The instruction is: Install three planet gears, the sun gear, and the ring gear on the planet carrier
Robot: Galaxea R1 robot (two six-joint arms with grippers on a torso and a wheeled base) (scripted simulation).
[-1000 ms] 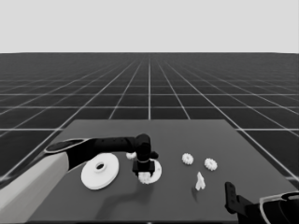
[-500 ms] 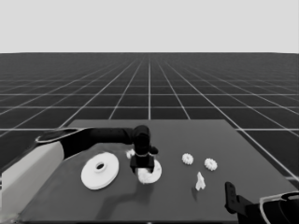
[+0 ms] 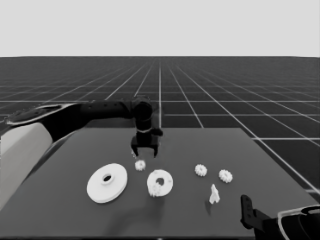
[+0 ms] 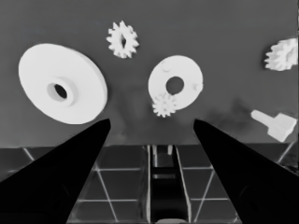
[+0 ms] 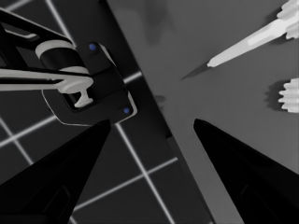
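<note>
With one small white toothed gear (image 3: 157, 189) seated on the smaller white round part (image 3: 160, 182), the left gripper (image 3: 145, 151), jaws apart and empty, hovered mid-frame above a loose gear (image 3: 140, 164), likely its next pick, while the right gripper (image 5: 149, 135), jaws apart, waited lower right.

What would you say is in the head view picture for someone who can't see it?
The left pincer hangs open above a dark table, over a loose small gear. Nearer lie the larger round part, the smaller round part carrying one gear, two more gears and a thin white piece.
</note>
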